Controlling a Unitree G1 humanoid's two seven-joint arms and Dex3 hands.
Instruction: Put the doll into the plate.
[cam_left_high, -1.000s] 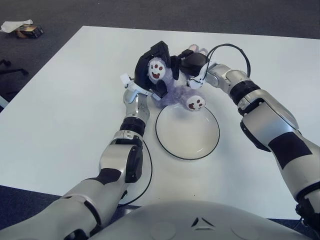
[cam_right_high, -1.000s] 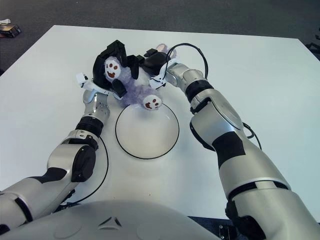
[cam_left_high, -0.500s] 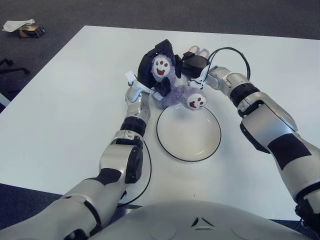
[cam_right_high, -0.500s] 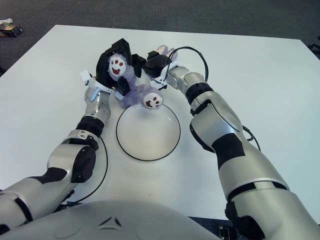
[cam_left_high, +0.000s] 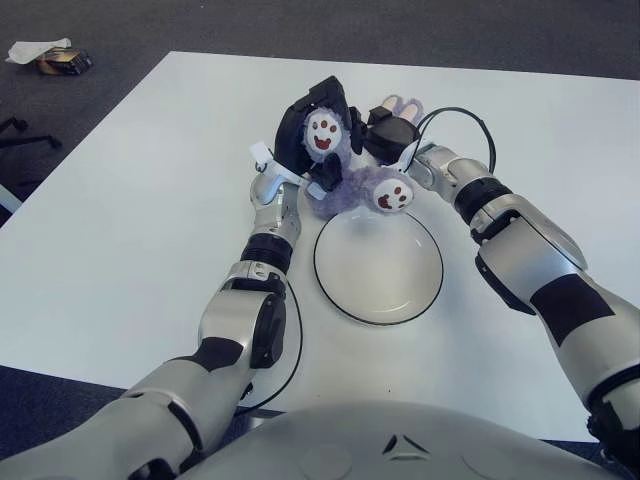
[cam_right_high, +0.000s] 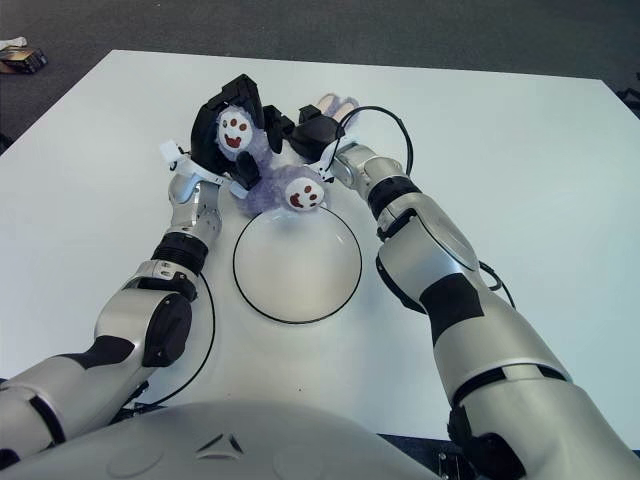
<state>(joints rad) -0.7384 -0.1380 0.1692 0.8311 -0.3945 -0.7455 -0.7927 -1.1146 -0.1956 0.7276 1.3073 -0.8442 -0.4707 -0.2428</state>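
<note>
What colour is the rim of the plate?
Black, a thin line around the white plate; clearest in the left eye view.

The doll (cam_left_high: 350, 180), at the far rim of the plate (cam_left_high: 379, 262), is largely covered: the left hand (cam_left_high: 305, 140) wraps one paw, and the right hand (cam_left_high: 388, 133) hides the head, leaving only the ear tips showing. Whether the doll touches the plate rim cannot be determined. A small object (cam_left_high: 50, 58) far left of the plate, on the floor, is too small to identify.
</note>
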